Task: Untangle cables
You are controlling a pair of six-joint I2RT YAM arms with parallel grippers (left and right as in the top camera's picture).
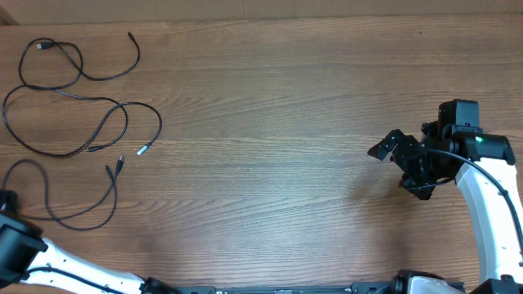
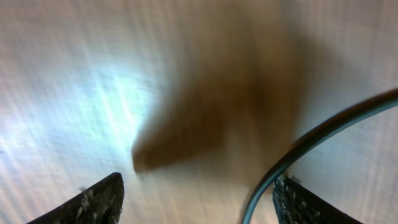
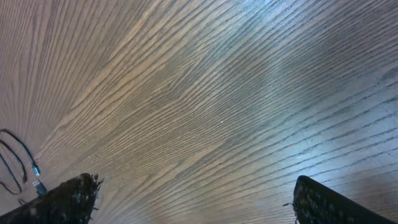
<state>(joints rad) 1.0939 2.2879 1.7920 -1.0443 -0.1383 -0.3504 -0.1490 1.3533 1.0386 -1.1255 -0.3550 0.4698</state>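
Three thin black cables lie at the table's left, the two far ones touching. One (image 1: 78, 65) loops at the far left corner. A second (image 1: 98, 135) makes a wide loop and ends in a silver tip. A third (image 1: 78, 220) curves near the front, its plug by the second's tip. My left gripper (image 2: 199, 180) is open and low over the wood. One cable (image 2: 311, 134) runs between its fingers, close to the right finger. In the overhead view this gripper (image 1: 5, 204) sits at the left edge, mostly cut off. My right gripper (image 1: 400, 170) (image 3: 194, 180) is open and empty at the right, far from the cables.
The wooden table (image 1: 270, 106) fills the views. The right wrist view shows cable ends (image 3: 18, 162) far off at its left edge. The white right arm (image 1: 490, 204) rises from the front right corner and the left arm (image 1: 49, 261) from the front left.
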